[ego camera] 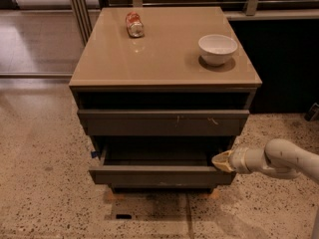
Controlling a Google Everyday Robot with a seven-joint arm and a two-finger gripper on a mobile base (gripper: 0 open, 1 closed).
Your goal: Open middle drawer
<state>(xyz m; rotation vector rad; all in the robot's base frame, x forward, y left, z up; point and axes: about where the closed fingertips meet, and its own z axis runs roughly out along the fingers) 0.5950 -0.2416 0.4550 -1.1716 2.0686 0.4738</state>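
Observation:
The middle drawer (162,176) is a dark grey handleless front. It stands pulled out from the cabinet, and its shallow grey interior (157,159) shows. My gripper (222,161) is at the drawer's right end, just above the front's top right corner, with the pale arm (279,159) coming in from the right. I cannot tell if it touches the drawer. Above it is the wider top drawer (163,122) with pale scratch marks, only slightly out.
The cabinet's tan top (164,49) holds a white bowl (218,49) at the right and a red-and-white can (134,24) lying at the back left. A dark base sits under the open drawer. Speckled floor surrounds the cabinet; dark wall panels are at the back right.

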